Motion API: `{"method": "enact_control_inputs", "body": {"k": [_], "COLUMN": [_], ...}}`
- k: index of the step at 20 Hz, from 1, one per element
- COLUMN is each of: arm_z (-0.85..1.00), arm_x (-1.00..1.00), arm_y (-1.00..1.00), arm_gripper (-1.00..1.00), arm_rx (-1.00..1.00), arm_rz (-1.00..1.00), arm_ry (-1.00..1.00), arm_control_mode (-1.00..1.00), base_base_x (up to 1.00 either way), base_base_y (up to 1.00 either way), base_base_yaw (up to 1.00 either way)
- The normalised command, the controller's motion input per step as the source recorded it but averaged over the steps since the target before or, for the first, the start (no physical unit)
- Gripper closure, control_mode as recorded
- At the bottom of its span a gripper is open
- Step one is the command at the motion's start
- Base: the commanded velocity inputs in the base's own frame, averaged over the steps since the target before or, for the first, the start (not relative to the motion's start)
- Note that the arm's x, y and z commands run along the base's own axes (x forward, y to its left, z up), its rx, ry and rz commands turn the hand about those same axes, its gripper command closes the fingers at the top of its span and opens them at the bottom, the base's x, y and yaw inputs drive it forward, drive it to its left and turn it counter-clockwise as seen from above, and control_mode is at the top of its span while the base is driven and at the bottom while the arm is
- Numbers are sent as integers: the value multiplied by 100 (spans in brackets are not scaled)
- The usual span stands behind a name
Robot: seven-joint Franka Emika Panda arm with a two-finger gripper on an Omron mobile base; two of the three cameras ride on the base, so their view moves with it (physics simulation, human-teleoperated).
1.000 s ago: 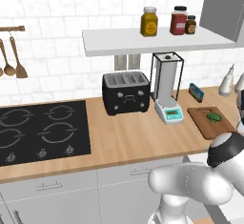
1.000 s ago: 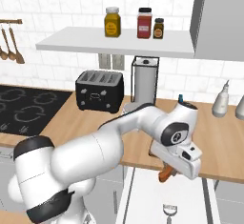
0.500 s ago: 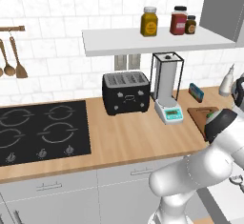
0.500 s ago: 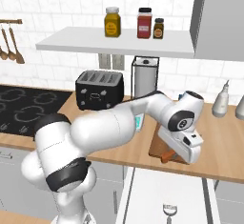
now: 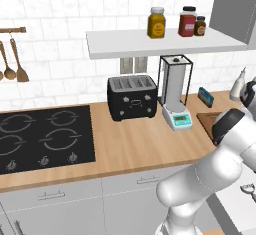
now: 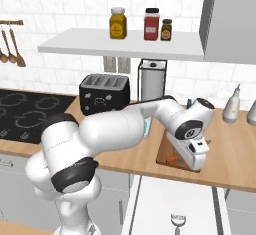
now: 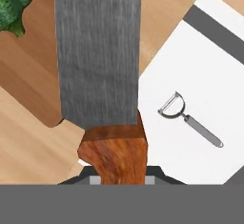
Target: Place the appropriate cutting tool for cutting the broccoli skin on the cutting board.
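Since 0.5 s ago your gripper (image 6: 192, 151) swung farther over the cutting board (image 6: 170, 155) | jaws clamp the knife (image 7: 97, 51) by its handle | broccoli (image 7: 12, 4) lies on board | lower and release next.

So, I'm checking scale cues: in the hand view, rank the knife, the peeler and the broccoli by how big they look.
1. The knife, though it is nearest the camera.
2. The peeler and the broccoli look alike; the broccoli is cut off by the frame, so no ranking.
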Motion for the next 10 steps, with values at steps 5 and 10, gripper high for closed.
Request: {"method": "enact_control_inputs", "body": {"k": [5,10], "arm_z": [-25,-24], "arm_x": [22,30], "arm_y": [35,8], "arm_gripper": [100,100], "arm_rx": [0,0], "arm_rz": [-1,0], "arm_ry": [-5,0], "arm_control_mode": [-100,-100], "base_base_x": [0,0], "base_base_y": [0,0], "base_base_yaw": [0,0]}}
